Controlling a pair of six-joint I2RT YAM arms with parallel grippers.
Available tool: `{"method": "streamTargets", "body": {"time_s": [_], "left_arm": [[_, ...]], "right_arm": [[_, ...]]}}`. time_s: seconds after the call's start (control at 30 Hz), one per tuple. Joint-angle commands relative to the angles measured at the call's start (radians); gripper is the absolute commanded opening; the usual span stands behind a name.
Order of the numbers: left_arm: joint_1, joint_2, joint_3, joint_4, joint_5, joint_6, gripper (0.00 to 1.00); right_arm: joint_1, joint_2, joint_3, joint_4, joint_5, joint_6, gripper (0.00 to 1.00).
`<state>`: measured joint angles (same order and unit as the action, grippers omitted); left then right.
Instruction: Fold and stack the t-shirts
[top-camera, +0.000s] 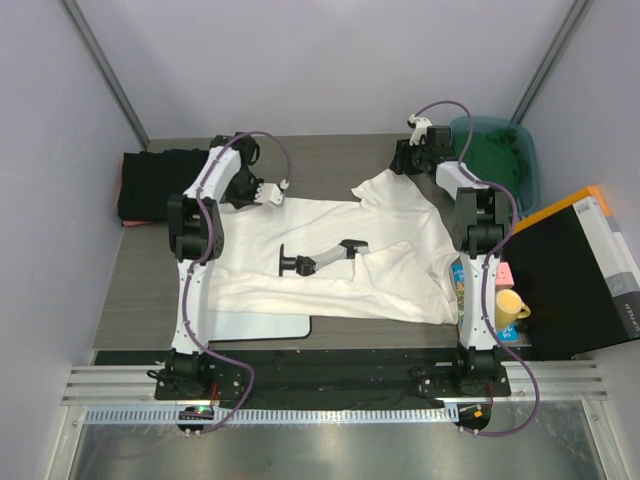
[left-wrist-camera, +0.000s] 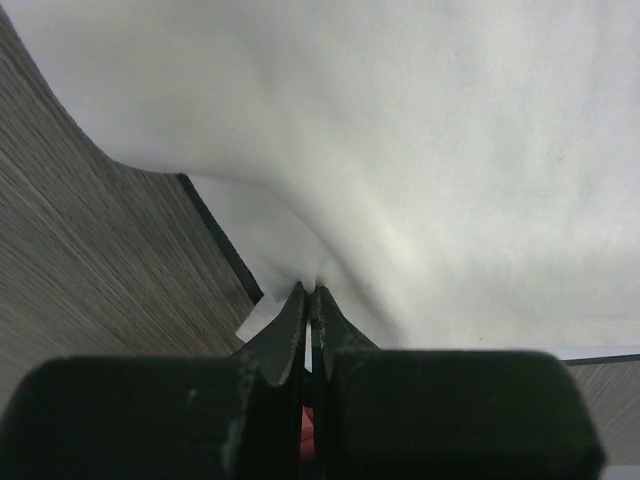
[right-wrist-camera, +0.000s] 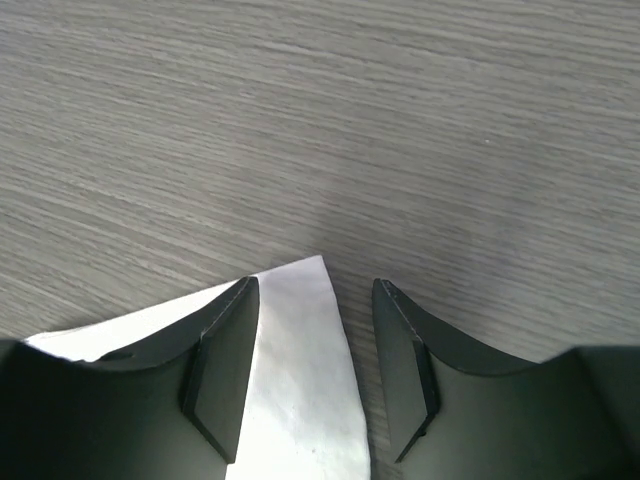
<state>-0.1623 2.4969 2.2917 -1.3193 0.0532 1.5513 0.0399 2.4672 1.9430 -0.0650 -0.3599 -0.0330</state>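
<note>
White t-shirt (top-camera: 300, 215) (partly rumpled) pinched between left fingers (left-wrist-camera: 285, 335); right fingers (right-wrist-camera: 222, 360) spread apart.

Two arms: left arm (top-camera: 190, 225) and right arm (top-camera: 478, 225). Two bases: left base (top-camera: 185, 372) and right base (top-camera: 470, 378). Two purple cables (top-camera: 262, 134), one on each arm. Two left fingers (left-wrist-camera: 280, 335) and two right fingers (right-wrist-camera: 222, 350), so four in all. One white shirt (top-camera: 300, 225), with one black print (top-camera: 320, 258) on it. One green shirt (top-camera: 495, 150), in one bin (top-camera: 532, 170). One black pile (top-camera: 150, 185) of shirts; cannot tell how many in it. Three shirt colours: white, green, black. One board (top-camera: 265, 325). One cup (top-camera: 508, 305). One black box (top-camera: 560, 270). One pink thing (top-camera: 504, 272) and one bright packet (top-camera: 458, 285). One surface (top-camera: 140, 290) under it all.
</note>
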Motion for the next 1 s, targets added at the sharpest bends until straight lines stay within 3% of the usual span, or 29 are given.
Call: {"method": "streamTargets", "body": {"time_s": [0.0,0.13,0.33,0.43,0.53,0.57,0.6,0.97], "left_arm": [[0.0,-0.076,0.003,-0.049,0.004,-0.002,0.0],[0.0,-0.078,0.003,-0.035,0.016,-0.005,0.0],[0.0,-0.073,0.0,-0.024,0.001,-0.007,0.0],[0.003,-0.07,0.002,-0.012,-0.007,-0.013,0.0],[0.004,-0.072,0.0,0.014,-0.007,-0.025,0.0],[0.004,-0.072,0.002,0.018,-0.007,-0.03,0.0],[0.004,-0.073,0.0,0.031,-0.007,-0.03,0.0],[0.004,-0.092,-0.023,0.121,-0.03,-0.057,0.0]], "right_arm": [[-0.005,-0.034,0.025,-0.091,0.019,-0.06,0.54],[-0.005,-0.021,0.028,-0.122,0.059,-0.11,0.53],[0.023,-0.02,0.028,-0.165,0.047,-0.171,0.41],[0.038,-0.025,0.024,-0.176,0.042,-0.194,0.3],[0.046,-0.03,0.024,-0.174,0.044,-0.212,0.13],[0.049,-0.033,0.024,-0.174,0.045,-0.217,0.03],[0.048,-0.034,0.025,-0.174,0.055,-0.225,0.01],[0.049,-0.076,0.07,-0.173,0.072,-0.254,0.01]]}}
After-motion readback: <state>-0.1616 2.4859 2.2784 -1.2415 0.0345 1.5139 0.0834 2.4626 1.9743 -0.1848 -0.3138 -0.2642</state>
